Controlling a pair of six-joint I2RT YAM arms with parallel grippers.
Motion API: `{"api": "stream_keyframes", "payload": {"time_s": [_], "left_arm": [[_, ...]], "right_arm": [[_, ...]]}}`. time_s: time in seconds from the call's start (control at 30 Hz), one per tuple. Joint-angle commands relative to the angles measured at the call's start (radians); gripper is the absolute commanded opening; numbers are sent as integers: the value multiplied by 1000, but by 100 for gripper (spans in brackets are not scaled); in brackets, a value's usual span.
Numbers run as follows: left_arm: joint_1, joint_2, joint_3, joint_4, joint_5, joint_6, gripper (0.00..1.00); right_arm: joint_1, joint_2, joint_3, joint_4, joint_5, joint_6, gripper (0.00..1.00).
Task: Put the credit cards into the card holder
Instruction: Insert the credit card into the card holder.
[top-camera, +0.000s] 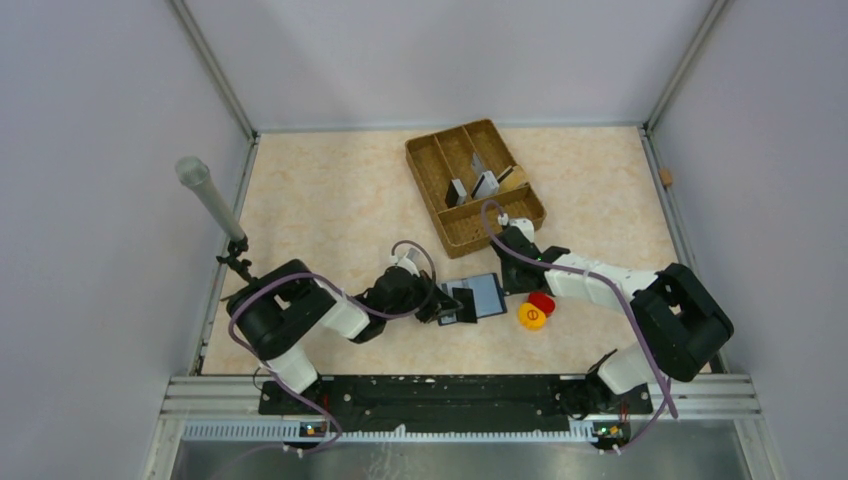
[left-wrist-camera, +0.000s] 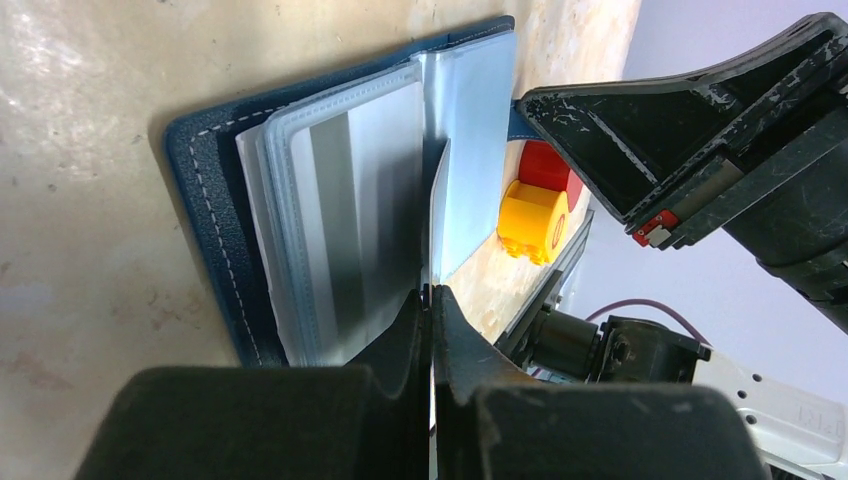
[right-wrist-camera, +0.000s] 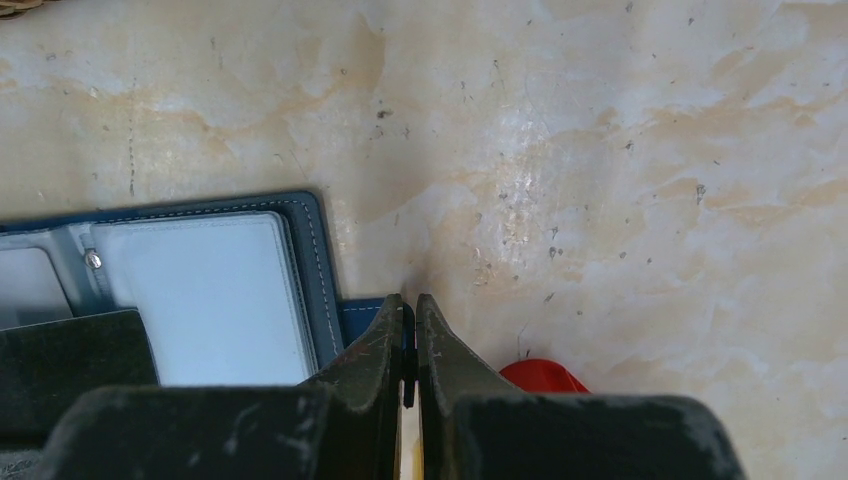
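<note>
Left gripper (left-wrist-camera: 432, 292) was clamped fully shut on a thin pale sheet (left-wrist-camera: 438, 215) standing on edge at the fold of the card holder (left-wrist-camera: 210, 190). Seen edge-on, the sheet could have been a card or only one of the holder's clear sleeves, and I could not tell which. The right gripper (right-wrist-camera: 410, 300) was closed too, its tips nipping the navy snap tab (right-wrist-camera: 362, 312) at the holder's opposite edge, apparently to pin the case down.

The card holder lay open and flat on the table (top-camera: 320, 200), held between the two grippers. One grey striped card (left-wrist-camera: 335, 230) sat inside a sleeve on the leaf nearest the left gripper. Just beside the holder, on the right gripper's side, stood a red piece (top-camera: 543, 300) and a yellow piece (top-camera: 531, 318), touching each other. Beyond the holder, on its far side, was the woven tray (top-camera: 425, 160), with more credit cards (top-camera: 485, 184) propped in its compartments.

By my reading the job was partly done: at least one card was housed, and one was perhaps being dealt with at the fold. The cards in the tray, two or three as far as the top view showed, had yet to be fetched and slotted in.
</note>
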Motion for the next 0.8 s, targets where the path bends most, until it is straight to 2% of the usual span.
{"api": "stream_keyframes", "payload": {"time_s": [0.0,0.77], "left_arm": [[-3,35,26,69,23,12,0],[26,103,55,63,9,69,0]], "right_arm": [[12,6,10,-27,25,11,0],[29,1,14,-40,25,18,0]]}}
